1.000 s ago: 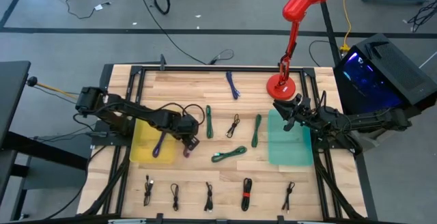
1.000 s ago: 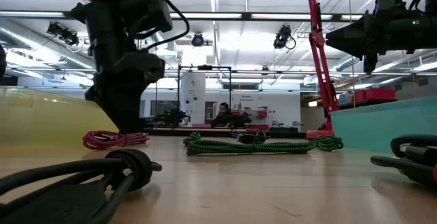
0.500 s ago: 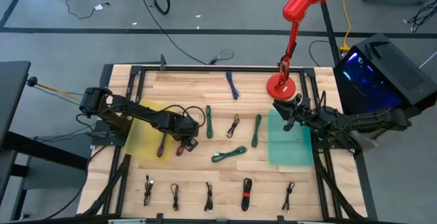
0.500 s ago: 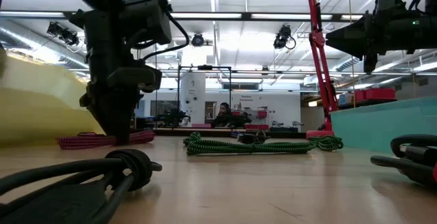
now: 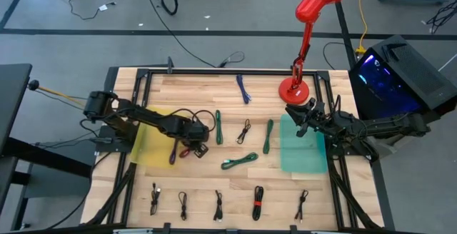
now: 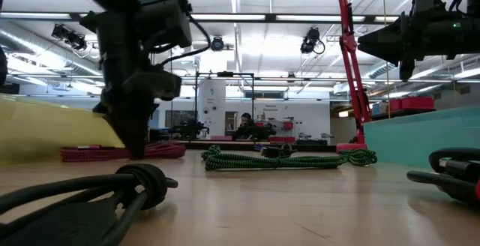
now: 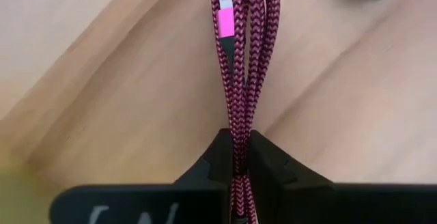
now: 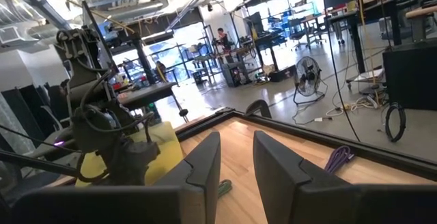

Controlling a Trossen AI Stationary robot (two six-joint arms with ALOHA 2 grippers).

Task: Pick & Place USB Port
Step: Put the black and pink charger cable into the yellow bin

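A magenta braided USB cable [image 7: 242,60], folded into a narrow bundle with a pink plug [image 7: 224,20], lies on the wooden table just right of the yellow bin [image 5: 151,145]. My left gripper [image 7: 239,157] points steeply down and is shut on it; it also shows in the high view [image 5: 191,148] and low view [image 6: 139,147]. The cable [image 6: 112,154] rests flat on the table. My right gripper [image 5: 294,113] waits open above the teal bin [image 5: 303,148], its fingers [image 8: 205,166] holding nothing. My left gripper pinches the magenta bundle [image 7: 240,138] between its two fingers, several strands together, at a point back from the plug end. The fingers come from above, slanting down, and lie across the bundle. The cable still lies on the table, stretched out in front of the fingers.
A purple cable [image 5: 171,152] lies in the yellow bin. Green cables [image 5: 218,127] [image 5: 268,134] [image 5: 239,161], a black one [image 5: 245,129] and a blue one [image 5: 243,88] lie mid-table. Small black cables [image 5: 218,205] line the near edge. A red lamp [image 5: 294,88] stands far right.
My left gripper has stayed over the magenta cable and taken hold of it. The cable has turned on the table and now shows stretched out longer in the low view. The yellow bin beside it has shifted a little.
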